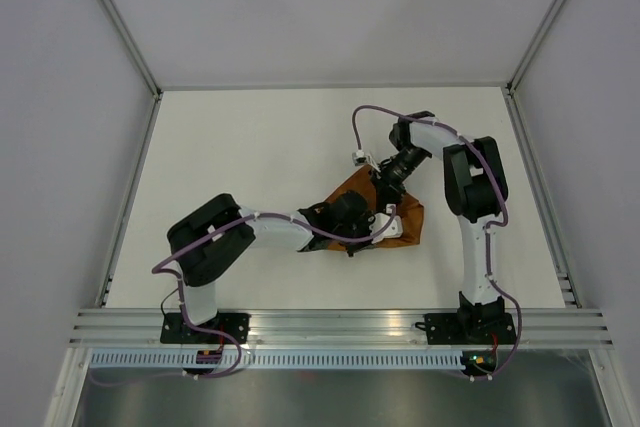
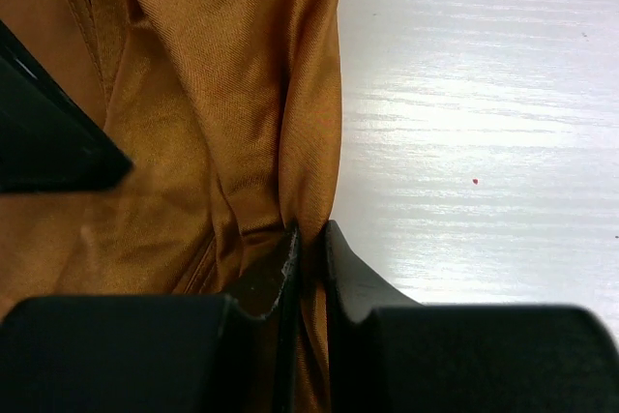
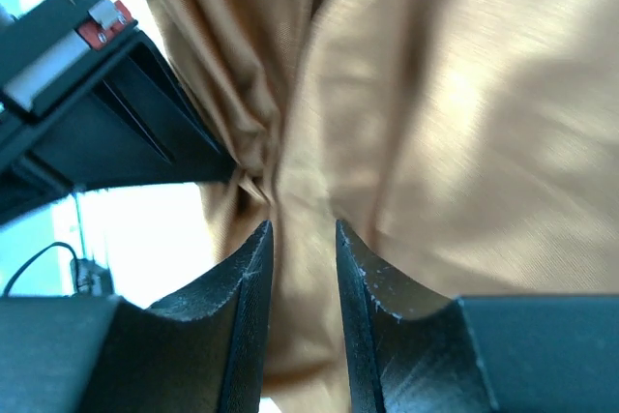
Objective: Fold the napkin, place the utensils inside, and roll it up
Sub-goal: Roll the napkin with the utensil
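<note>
Two sets of jaws crowd the bunched napkin point(image 1: 408, 219) on the table point(image 1: 250, 147): we see the left gripper point(image 2: 309, 235) pinching its folded edge, the right gripper point(image 3: 304, 231) slightly spread over cloth, both hiding much.

The napkin point(image 2: 222, 74) was plain rust-brown, unpatterned; the tabletop point(image 2: 484, 94) beside the black left tool point(image 2: 310, 229) was white, faintly streaked.

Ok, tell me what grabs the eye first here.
The rust-brown napkin lies bunched near the middle of the white table. The left gripper pinches a fold at its edge. The right gripper is down on the cloth too, jaws slightly parted.
</note>
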`<state>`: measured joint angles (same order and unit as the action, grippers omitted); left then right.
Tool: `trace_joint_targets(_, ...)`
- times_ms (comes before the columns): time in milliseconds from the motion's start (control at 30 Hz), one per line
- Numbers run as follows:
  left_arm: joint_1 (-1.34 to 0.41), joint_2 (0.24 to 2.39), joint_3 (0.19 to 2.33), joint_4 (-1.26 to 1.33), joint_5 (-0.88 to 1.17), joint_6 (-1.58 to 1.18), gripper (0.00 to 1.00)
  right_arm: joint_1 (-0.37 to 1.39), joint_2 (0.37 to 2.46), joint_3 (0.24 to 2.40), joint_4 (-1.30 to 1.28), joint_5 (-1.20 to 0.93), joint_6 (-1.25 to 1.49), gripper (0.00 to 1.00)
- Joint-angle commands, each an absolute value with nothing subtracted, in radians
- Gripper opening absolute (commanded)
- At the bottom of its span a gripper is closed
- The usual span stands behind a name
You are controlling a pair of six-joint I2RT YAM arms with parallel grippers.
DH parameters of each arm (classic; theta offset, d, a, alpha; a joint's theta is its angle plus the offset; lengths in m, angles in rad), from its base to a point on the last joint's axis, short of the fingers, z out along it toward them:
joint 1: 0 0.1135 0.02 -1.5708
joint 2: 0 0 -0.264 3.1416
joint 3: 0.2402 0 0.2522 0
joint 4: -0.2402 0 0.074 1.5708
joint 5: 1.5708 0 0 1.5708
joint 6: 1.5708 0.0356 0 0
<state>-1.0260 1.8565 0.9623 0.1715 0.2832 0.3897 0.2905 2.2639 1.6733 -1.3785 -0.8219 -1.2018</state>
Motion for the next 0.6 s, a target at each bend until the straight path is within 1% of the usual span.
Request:
trace_joint_targets(0, -1.003, 1.885, 0.985, 0.081, 0.383, 0.318, 0.02, 0.235, 2.192, 1.726, -1.447, -0.865, -1.197, 0.38)
trace_joint_targets(167, -0.95, 1.9, 1.02, 0.042, 0.475, 0.261, 0.02, 0.154, 2.151, 1.756, -1.447, -0.902, -1.175, 0.39)
trace_joint_targets(333, -0.891, 1.931, 1.074, -0.006, 0.626, 0.203, 0.02, 0.039, 2.085, 1.743, -1.445, -0.934, -1.203, 0.39)
trace_joint_targets(500, -0.827, 1.991, 1.109, -0.06, 0.774, 0.143, 0.02, -0.063, 1.948, 1.629, -1.416, -0.956, -1.276, 0.39)
trace_joint_targets(533, -0.818, 2.002, 1.121, -0.064, 0.794, 0.131, 0.02, -0.067, 1.921, 1.6, -1.376, -0.951, -1.279, 0.39)
trace_joint_targets(567, -0.799, 2.011, 1.127, -0.063, 0.843, 0.117, 0.02, -0.069, 1.858, 1.524, -1.346, -0.945, -1.278, 0.39)
